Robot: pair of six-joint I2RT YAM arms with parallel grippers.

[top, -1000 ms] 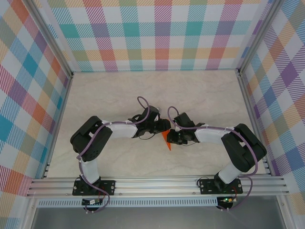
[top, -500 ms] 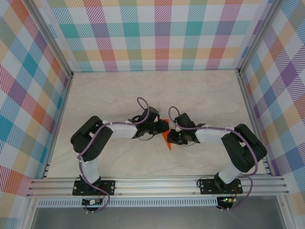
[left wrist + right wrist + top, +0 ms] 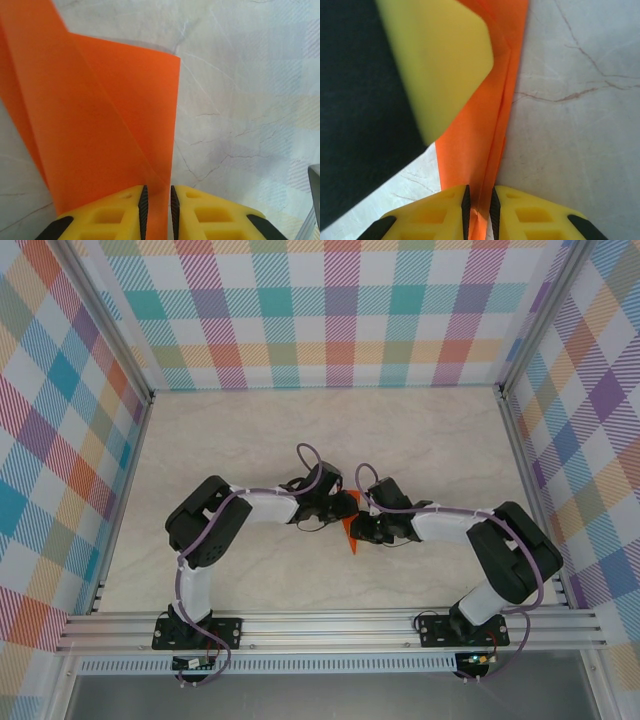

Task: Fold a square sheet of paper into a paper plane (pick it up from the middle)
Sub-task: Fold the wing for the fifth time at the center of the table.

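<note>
Grip from both sides: my left pincer (image 3: 157, 200) and right pincer (image 3: 479, 200) are each nipped closed on the half-folded orange paper (image 3: 350, 535), mid tabletop (image 3: 230, 440) between them, its long creases running straight ahead of both, point toward the near edge

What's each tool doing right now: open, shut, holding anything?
Left tool: closed on the paper, pinching its edge.
Right tool: closed on the same paper, along its crease.

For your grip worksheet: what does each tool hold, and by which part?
The folded orange paper: left tool pinches its side edge, right tool its creased fold.
</note>
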